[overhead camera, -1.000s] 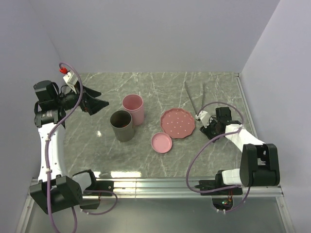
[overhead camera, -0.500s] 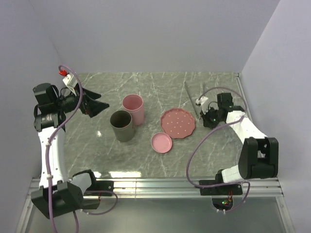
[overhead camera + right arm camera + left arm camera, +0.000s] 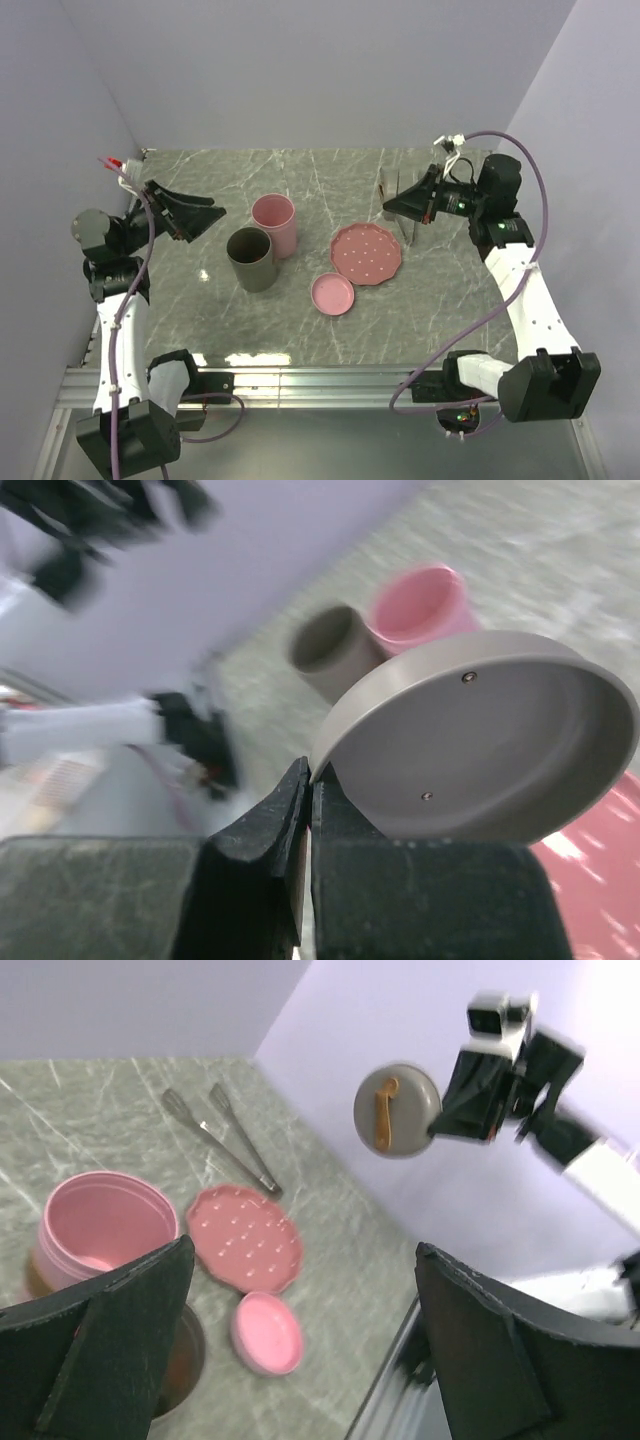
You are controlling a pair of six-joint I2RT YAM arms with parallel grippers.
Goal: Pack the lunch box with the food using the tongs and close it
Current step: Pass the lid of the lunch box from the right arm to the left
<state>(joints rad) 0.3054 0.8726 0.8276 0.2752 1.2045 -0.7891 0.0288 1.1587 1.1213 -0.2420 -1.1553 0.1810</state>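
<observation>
The lunch box stands as two round tubs, pink and grey, touching each other left of centre. Its grey lid, with an orange handle, hangs in the air; my right gripper is shut on its rim above the table's back right. The tongs lie on the table behind the pink speckled plate, partly hidden under that gripper. My left gripper is open and empty, raised at the far left and facing the tubs. The food is out of view.
A small pink lid lies upside down in front of the plate. Walls close in the table on the left, back and right. A metal rail runs along the near edge between the arm bases.
My right gripper shut on the grey lid and rose from the table beside the plate up to the back right. My left gripper turned slightly in place, jaws still wide.
</observation>
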